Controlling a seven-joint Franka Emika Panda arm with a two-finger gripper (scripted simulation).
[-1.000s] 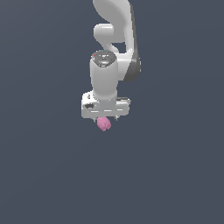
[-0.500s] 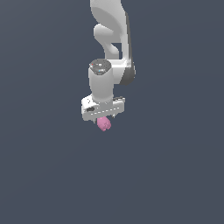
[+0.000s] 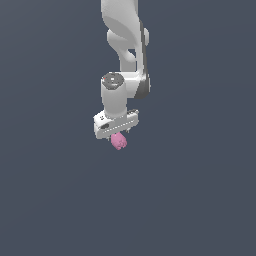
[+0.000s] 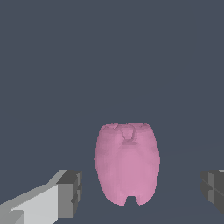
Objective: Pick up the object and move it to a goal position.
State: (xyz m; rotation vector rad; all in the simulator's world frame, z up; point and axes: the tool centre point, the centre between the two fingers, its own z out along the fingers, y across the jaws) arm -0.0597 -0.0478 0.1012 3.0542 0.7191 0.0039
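Pincer: your white gripper (image 3: 118, 135) points straight down, and you've got its fingers (image 4: 69, 194) spread wide, with clear gaps on both sides of the load.
Object: the pink lumpy object (image 4: 127, 168) sits between your two fingertips, touching neither pad in the wrist view.
Outside look: the object (image 3: 119, 141) pokes out just below the pincer's body.
Surroundings: plain dark grey floor (image 3: 200, 200) under your pincer.
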